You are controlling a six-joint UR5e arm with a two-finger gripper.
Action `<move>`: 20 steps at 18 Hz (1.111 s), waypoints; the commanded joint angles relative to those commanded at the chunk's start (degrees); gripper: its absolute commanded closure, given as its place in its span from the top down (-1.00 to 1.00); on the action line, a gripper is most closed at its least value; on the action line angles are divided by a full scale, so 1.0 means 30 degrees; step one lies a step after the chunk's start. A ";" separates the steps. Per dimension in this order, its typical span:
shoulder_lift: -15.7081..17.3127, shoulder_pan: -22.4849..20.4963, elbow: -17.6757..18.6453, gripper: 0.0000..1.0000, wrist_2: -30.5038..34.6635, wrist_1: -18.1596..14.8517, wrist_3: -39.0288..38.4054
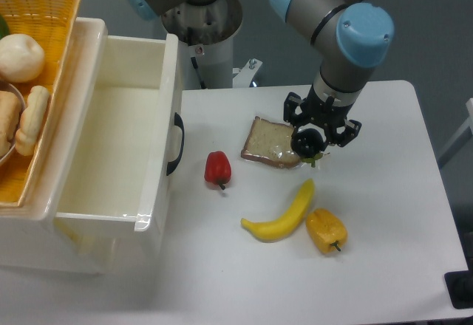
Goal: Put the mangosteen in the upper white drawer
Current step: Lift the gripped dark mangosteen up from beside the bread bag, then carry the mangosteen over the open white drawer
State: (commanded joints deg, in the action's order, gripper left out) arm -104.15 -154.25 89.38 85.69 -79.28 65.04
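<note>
The mangosteen (305, 142) is a small near-black round fruit with a bit of green calyx showing at its lower right. It sits between the fingers of my gripper (309, 142), at the right edge of a bread slice. The gripper points straight down and is shut on the fruit; I cannot tell whether the fruit touches the table. The upper white drawer (168, 81) stands pulled open at the left, well to the left of the gripper. It is deep, nothing lies in it, and its black curved handle (176, 144) faces the table.
A wrapped bread slice (267, 143) lies just left of the gripper. A red pepper (217, 168) lies near the drawer handle. A banana (284, 218) and a yellow pepper (326, 230) lie in front. A yellow wicker basket (52, 15) with food sits on the cabinet at the far left.
</note>
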 joint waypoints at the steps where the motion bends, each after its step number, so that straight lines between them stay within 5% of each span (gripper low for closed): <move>1: 0.0000 0.0000 0.0000 -0.65 0.0000 0.0000 0.0000; 8: 0.0321 0.0087 0.0029 -0.65 0.0000 0.0000 -0.0641; 20: 0.3074 0.0674 -0.0234 -0.64 -0.3421 -0.0468 -0.6852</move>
State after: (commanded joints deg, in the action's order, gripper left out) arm -94.93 -152.23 88.68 75.43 -80.68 44.48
